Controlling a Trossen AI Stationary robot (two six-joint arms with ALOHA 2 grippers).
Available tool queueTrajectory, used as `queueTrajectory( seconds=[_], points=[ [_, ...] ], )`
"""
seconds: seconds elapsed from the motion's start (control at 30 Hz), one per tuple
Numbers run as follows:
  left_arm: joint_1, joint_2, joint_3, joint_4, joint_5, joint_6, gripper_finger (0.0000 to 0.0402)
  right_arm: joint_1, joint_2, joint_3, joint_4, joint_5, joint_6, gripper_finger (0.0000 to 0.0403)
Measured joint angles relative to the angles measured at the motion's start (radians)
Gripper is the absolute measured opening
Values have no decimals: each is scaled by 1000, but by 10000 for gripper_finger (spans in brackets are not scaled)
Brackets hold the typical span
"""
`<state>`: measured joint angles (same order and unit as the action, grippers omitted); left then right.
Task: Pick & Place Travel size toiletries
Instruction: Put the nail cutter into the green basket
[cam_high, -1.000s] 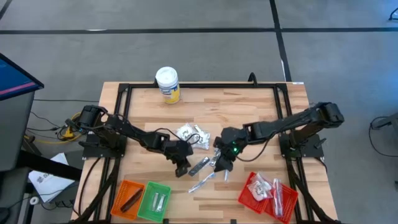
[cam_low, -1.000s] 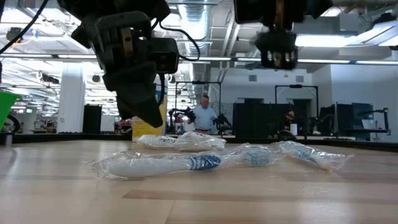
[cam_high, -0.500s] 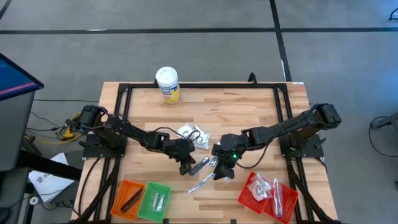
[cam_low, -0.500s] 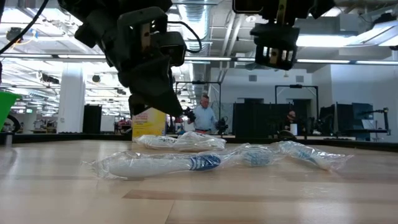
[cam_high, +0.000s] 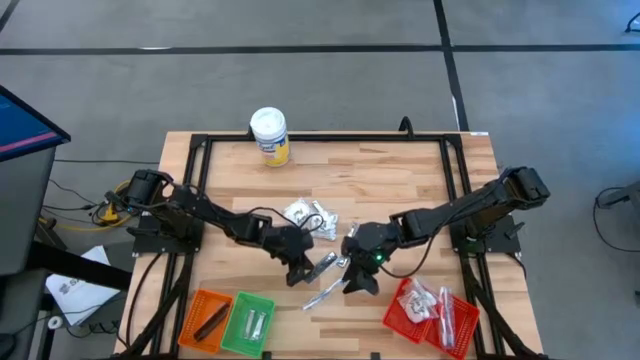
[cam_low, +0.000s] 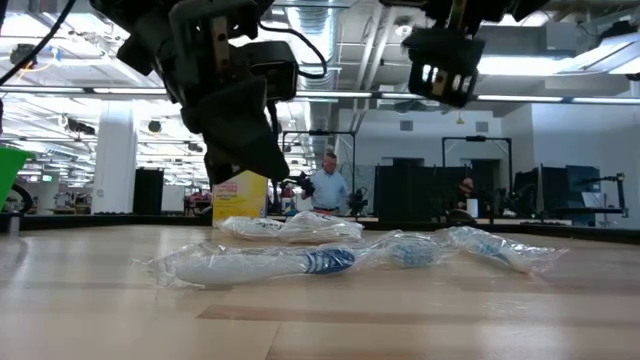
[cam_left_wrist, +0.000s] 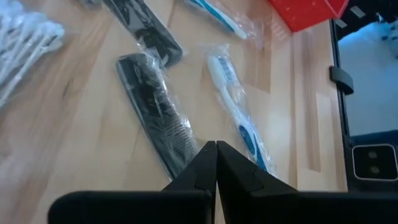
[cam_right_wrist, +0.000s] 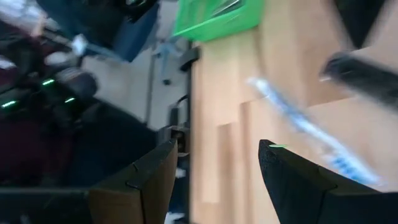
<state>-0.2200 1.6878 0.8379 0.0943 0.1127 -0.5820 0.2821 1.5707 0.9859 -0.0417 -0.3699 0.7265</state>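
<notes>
Several travel-size toiletries are seen scattered on the wooden table (cam_high: 400, 180), near its middle and toward the front edge. A toothbrush sealed in clear crinkled wrap (cam_low: 262, 264), white with a blue-marked handle, is laid flat and lengthwise nearest the low camera. Just behind it, a second wrapped toothbrush (cam_low: 470, 244) with blue marks is stretched across the boards, and a flatter clear packet (cam_low: 290, 228) is set behind them. In the left wrist view, a black comb in clear film (cam_left_wrist: 157, 118) is shown lying beside a white and blue wrapped toothbrush (cam_left_wrist: 237, 116), the two close together but not clearly touching. A small heap of white packets (cam_high: 308, 217) is placed toward the table's centre.

The left gripper (cam_high: 296, 268) is held above the loose items, over the comb, with its fingers (cam_left_wrist: 205, 171) pressed together on nothing. The right gripper (cam_high: 362, 281) is held just beside it, above the table, with its fingers (cam_right_wrist: 152, 180) spread apart and nothing between them.

At the front edge, an orange mesh basket (cam_high: 205, 317) with a dark narrow item and a green mesh basket (cam_high: 248, 322) with silvery wrapped pieces are set side by side. A red mesh basket (cam_high: 432, 314) filled with white and clear packets is placed at the front right. A yellow canister with a white lid (cam_high: 269, 135) is stood upright at the back edge. A person (cam_low: 325, 186) is seen in the room beyond.
</notes>
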Motion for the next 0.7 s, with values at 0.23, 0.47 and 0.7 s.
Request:
queueTrajectory(
  seconds=[0.23, 0.47, 0.7],
  points=[
    [-23, 0, 0, -4, -105, 2, 1, -9, 0, 0, -10, 107, -4, 219],
    [-21, 0, 0, 4, -122, -6, 1, -9, 0, 0, -15, 115, -3, 219],
    [-9, 0, 0, 13, -122, -5, 1, -8, 0, 0, -163, 135, -5, 219]
  ],
)
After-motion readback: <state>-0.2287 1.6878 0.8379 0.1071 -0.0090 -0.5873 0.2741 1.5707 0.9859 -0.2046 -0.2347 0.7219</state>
